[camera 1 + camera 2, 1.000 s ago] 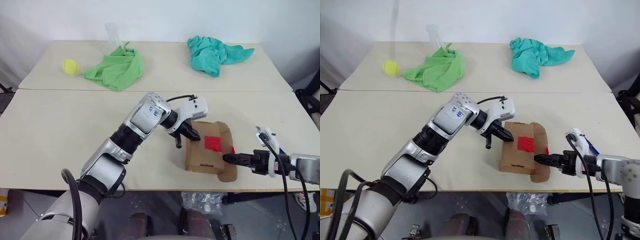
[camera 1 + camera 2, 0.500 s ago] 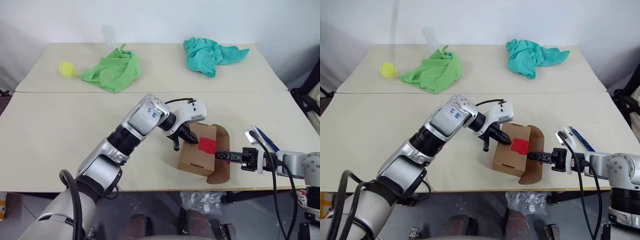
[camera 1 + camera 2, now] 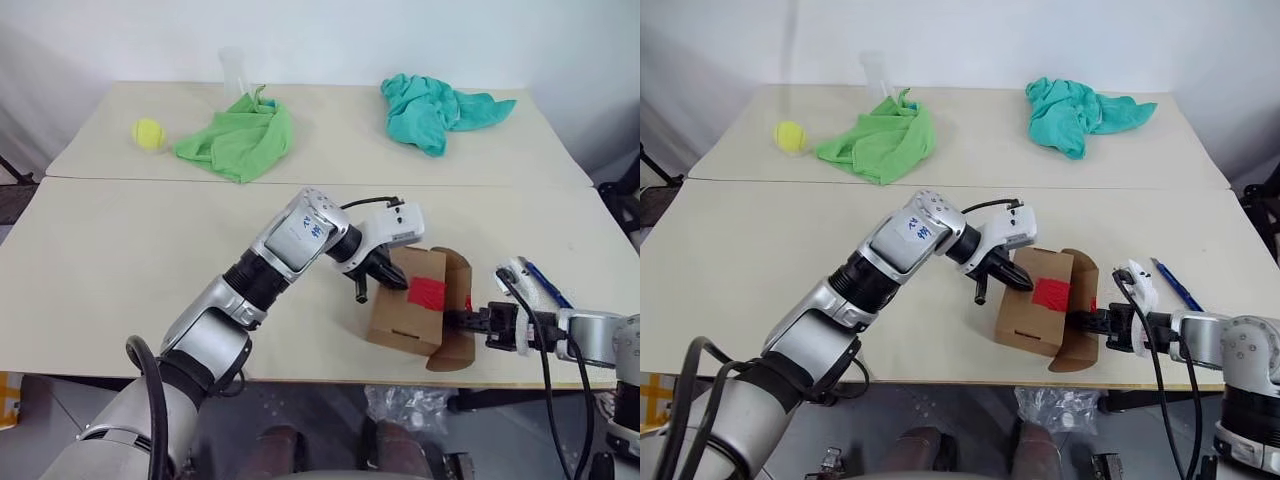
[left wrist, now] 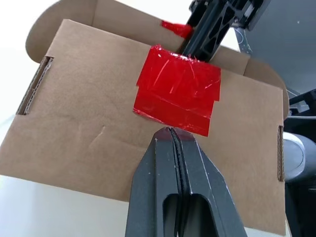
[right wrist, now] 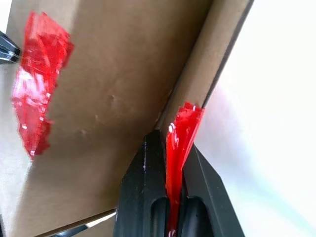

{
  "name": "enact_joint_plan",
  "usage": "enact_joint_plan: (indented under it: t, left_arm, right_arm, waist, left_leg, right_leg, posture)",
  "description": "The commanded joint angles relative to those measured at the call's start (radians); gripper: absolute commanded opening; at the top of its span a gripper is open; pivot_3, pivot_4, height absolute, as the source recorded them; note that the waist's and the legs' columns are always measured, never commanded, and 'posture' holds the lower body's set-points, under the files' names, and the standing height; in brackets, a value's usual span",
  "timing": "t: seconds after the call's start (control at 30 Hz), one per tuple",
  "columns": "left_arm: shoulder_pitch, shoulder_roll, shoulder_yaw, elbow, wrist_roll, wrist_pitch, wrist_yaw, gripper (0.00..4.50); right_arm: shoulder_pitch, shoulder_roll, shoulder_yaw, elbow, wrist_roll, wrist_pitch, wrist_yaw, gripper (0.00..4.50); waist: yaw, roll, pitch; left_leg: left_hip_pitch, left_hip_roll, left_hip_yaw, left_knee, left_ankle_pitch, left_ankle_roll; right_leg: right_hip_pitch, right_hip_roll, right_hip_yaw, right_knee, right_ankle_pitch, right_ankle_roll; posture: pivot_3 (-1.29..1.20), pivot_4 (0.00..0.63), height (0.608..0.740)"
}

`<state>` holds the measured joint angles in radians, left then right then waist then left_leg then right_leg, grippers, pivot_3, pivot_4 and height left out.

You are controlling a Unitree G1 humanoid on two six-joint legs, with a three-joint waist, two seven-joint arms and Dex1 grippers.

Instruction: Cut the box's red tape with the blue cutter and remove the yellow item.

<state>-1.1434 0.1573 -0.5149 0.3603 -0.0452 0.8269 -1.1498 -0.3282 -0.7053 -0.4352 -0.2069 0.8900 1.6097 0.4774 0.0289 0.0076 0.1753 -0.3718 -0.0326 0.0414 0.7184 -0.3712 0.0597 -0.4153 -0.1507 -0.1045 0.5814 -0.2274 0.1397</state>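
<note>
Right now your box [image 3: 415,305] sits on the near table [image 3: 120,270], at about 4 o'clock from its centre and close to the front edge, tilted with one end flap hanging open toward the right arm. The red tape [image 3: 427,292] lies as a patch on the box's top face. Your left end effector [image 4: 170,148] has its fingers pressed together with nothing between them, the tips touching the box top just at the edge of the tape patch. Your right end effector [image 5: 168,143] is at the box's 3 o'clock side, pinching a strip of red tape at the open flap. The blue cutter [image 3: 1177,284] lies on the table beyond the right arm, at about 2 o'clock from the box. On the far table you have a tennis ball [image 3: 149,133], a green cloth [image 3: 238,140] and a teal cloth [image 3: 432,108].
</note>
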Motion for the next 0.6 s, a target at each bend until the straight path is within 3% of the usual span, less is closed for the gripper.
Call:
enact_joint_plan:
  t: [0.03, 0.33, 0.6]
  left_arm:
    - [0.006, -0.006, -0.017, 0.058, 0.021, -0.010, 0.026, 0.00]
    - [0.005, -0.085, 0.019, 0.145, 0.022, -0.072, 0.071, 0.00]
    - [-0.019, -0.151, 0.080, 0.267, 0.023, -0.156, 0.135, 0.00]
  right_arm:
    - [-0.054, -0.087, -0.068, -0.024, 0.089, 0.005, -0.118, 0.05]
    - [-0.196, -0.318, 0.028, -0.038, 0.375, 0.005, -0.363, 0.05]
    - [-0.232, -0.436, 0.158, -0.079, 0.617, 0.005, -0.603, 0.05]
  waist:
    - [0.001, 0.001, 0.000]
    - [0.019, 0.002, 0.001]
    - [0.041, 0.002, 0.001]
  left_leg:
    - [0.000, 0.000, 0.000, 0.000, 0.000, 0.000]
    - [-0.001, 0.000, -0.002, -0.002, 0.000, 0.001]
    - [-0.004, 0.000, -0.003, -0.001, -0.001, 0.004]
  right_leg:
    - [0.000, 0.000, 0.000, 0.000, 0.000, 0.000]
    - [0.002, 0.000, -0.002, -0.007, 0.000, 0.001]
    - [0.002, -0.001, -0.003, -0.012, 0.001, 0.002]
  posture:
    - [0.00, 0.150, 0.740]
    - [0.00, 0.150, 0.740]
    - [0.00, 0.150, 0.740]
